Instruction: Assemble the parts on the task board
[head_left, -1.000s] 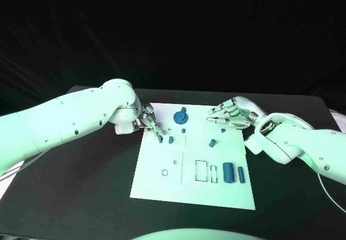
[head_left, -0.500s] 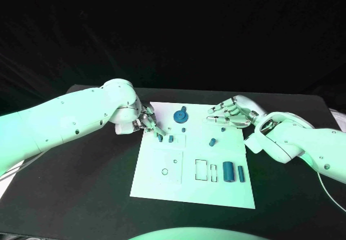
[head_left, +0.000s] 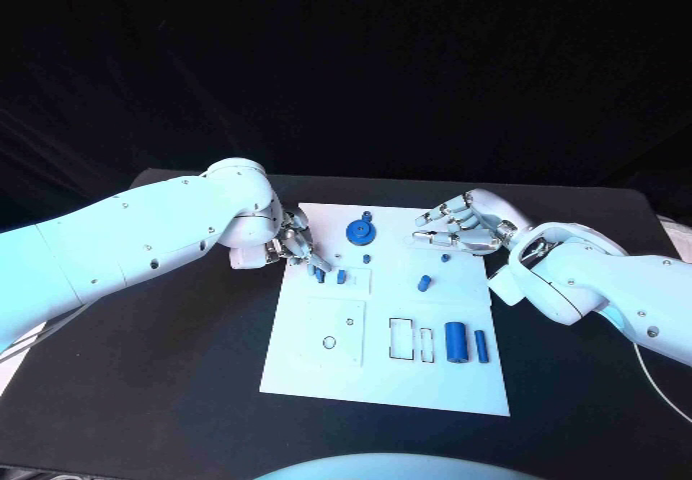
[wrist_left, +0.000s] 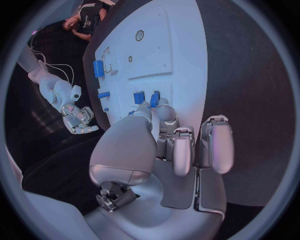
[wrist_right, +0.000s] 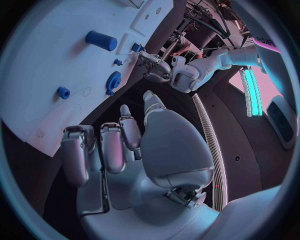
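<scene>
**Board partly filled, several parts loose**

Nearest the robot, the task board (head_left: 310, 375) shows bare outlined recesses: a small round hole (head_left: 329, 343) and a rectangular cut-out (head_left: 404, 341) stand unfilled. Just beside that cut-out a large blue cylinder (head_left: 456, 342) and a slimmer blue bar (head_left: 482, 346) lie on the plate; whether they are seated or merely laid there cannot be told. Farther up, a small blue peg (head_left: 424, 284) lies tilted near the board's middle, apparently loose. I judge the assembly to be at an early or middle stage, with most of the seating left to do.

Toward the board's left edge, two short blue pieces (head_left: 330, 277) sit side by side. The left hand (head_left: 296, 247) reaches its fingertips (wrist_left: 155, 109) down to them; the wrist picture shows the fingers drawn close together at the pieces, but whether they actually pinch one I cannot tell.

At the far end a blue gear (head_left: 359, 233) rests on the plate. Beside the board's right edge the right hand (head_left: 462, 230) hovers, fingers loosely curled and apart, holding nothing.
</scene>
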